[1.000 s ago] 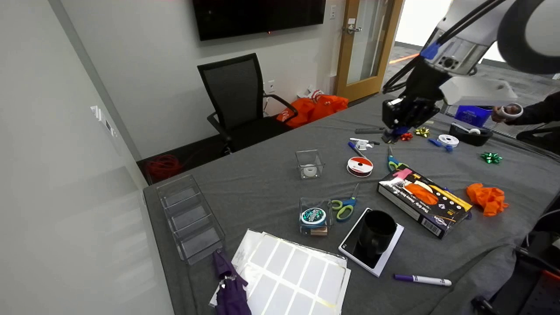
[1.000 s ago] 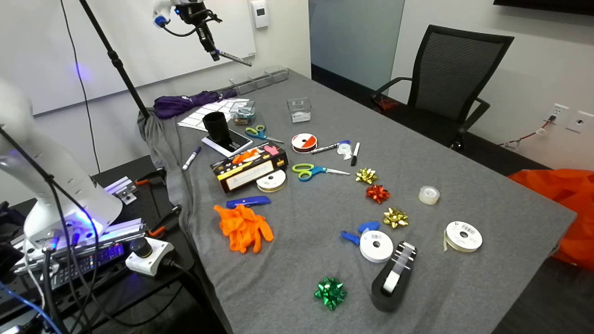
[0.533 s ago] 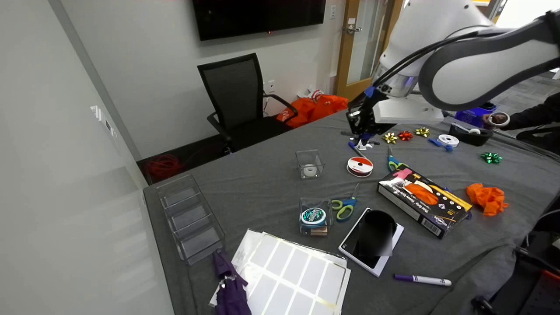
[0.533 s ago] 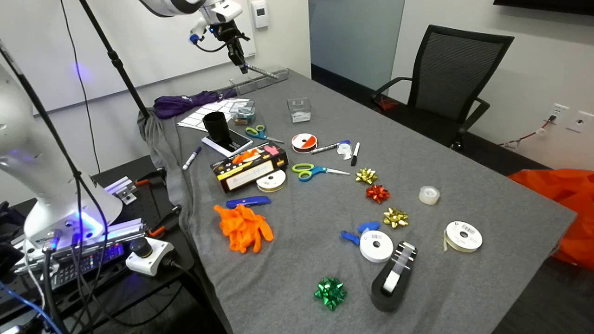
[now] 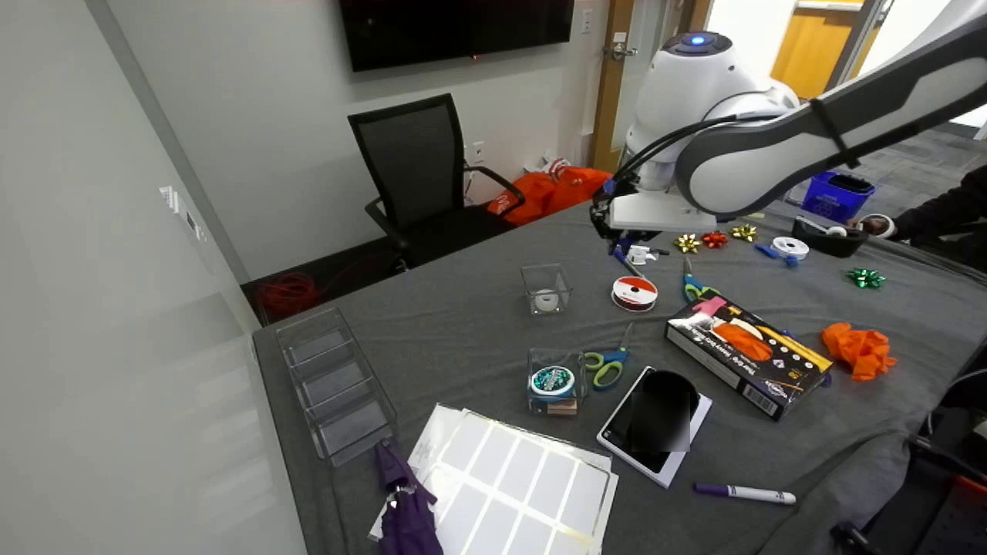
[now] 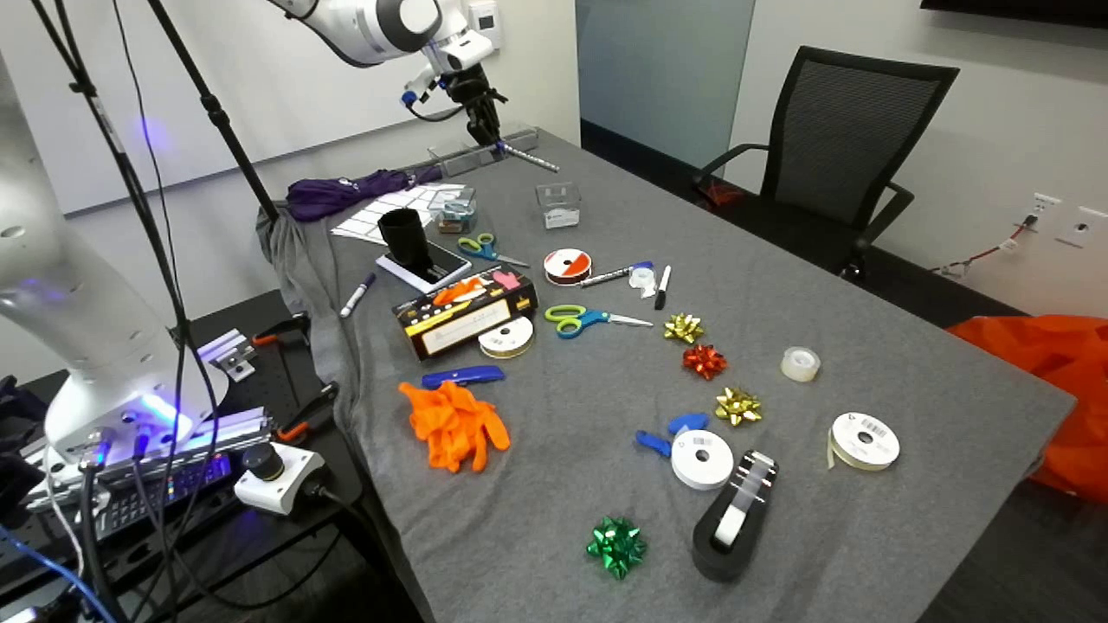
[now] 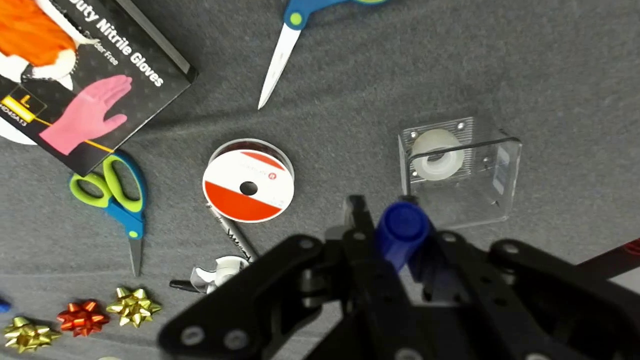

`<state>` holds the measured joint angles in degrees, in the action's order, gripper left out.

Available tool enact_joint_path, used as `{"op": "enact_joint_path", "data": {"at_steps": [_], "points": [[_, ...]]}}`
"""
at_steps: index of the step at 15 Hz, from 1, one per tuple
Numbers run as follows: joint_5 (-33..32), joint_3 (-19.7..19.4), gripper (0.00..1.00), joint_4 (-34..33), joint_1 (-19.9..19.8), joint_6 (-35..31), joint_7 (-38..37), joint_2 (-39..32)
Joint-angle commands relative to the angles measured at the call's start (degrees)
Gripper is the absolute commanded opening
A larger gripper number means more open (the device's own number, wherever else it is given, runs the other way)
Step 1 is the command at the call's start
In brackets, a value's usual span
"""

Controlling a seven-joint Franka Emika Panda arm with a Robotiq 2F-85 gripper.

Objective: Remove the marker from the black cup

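Observation:
My gripper (image 6: 497, 144) is shut on a marker (image 6: 530, 157) with a blue cap and holds it above the table, tilted in an exterior view. In the wrist view the blue cap (image 7: 402, 227) shows between the fingers of the gripper (image 7: 384, 205). In an exterior view the arm hides most of the gripper and the held marker. The black cup (image 6: 403, 237) stands upright on a dark-topped white box, well away from the gripper. The cup (image 5: 672, 393) is partly blurred in an exterior view. It is out of the wrist view.
A clear box (image 7: 462, 172) with a tape roll and a ribbon spool (image 7: 248, 186) lie below the gripper. A divided clear tray (image 5: 335, 385) stands at the table's end. Scissors (image 5: 608, 366), a glove box (image 5: 748, 351) and a purple marker (image 5: 744, 493) lie nearer the cup.
In an exterior view my gripper has moved right and down with the marker still in it. The cup has not moved. A person's hand at the edge has moved a little.

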<state>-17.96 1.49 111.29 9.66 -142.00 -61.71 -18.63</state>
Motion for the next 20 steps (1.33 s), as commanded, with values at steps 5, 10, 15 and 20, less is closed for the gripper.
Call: {"op": "enact_joint_path", "data": {"at_steps": [5, 10, 15, 20], "points": [[-2.2, -6.0, 0.05, -9.0, 3.7, 1.3, -4.5, -9.8], [-1.9, -8.4, 0.05, -14.1, 4.7, 1.9, -4.4, -15.0], [-1.9, -10.3, 0.32, -17.5, 5.7, 2.8, -4.2, -18.4], [-1.0, -10.1, 0.72, -18.6, 5.8, 3.7, -3.1, -18.6]]}}
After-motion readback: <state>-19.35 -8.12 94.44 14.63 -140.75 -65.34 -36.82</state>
